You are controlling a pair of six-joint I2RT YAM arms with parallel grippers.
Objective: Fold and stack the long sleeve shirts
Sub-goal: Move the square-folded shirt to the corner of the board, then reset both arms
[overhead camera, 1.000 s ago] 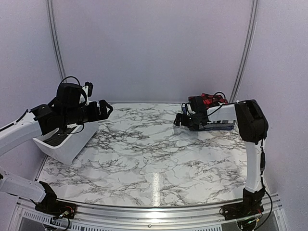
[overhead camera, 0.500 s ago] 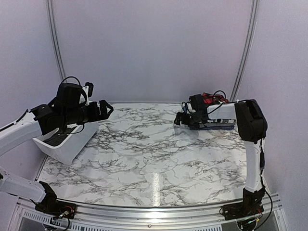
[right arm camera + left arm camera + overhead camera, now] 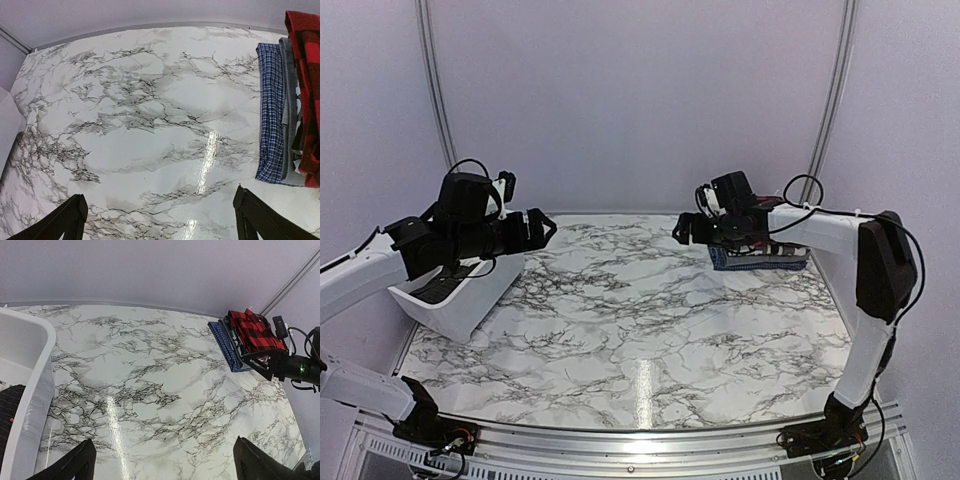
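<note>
A folded stack of long sleeve shirts (image 3: 760,258) lies at the table's back right. In the right wrist view it shows a blue check shirt (image 3: 271,110) at the bottom, a grey one (image 3: 287,95) in the middle and a red-and-black check one (image 3: 306,75) on top. My right gripper (image 3: 682,232) hovers just left of the stack, open and empty (image 3: 160,215). My left gripper (image 3: 542,228) hangs open over the left side of the table, above the tub's edge, with nothing between its fingers (image 3: 162,460). It sees the red check shirt (image 3: 252,330) far off.
A white plastic tub (image 3: 460,300) stands tilted at the left edge, with a dark cloth (image 3: 9,407) inside it. The marble-patterned table top (image 3: 640,310) lies between the arms. Grey walls close in the back and sides.
My right arm has drawn back from the shirt stack, its gripper moving up and left while the elbow swung out to the right. The left arm has stayed still.
</note>
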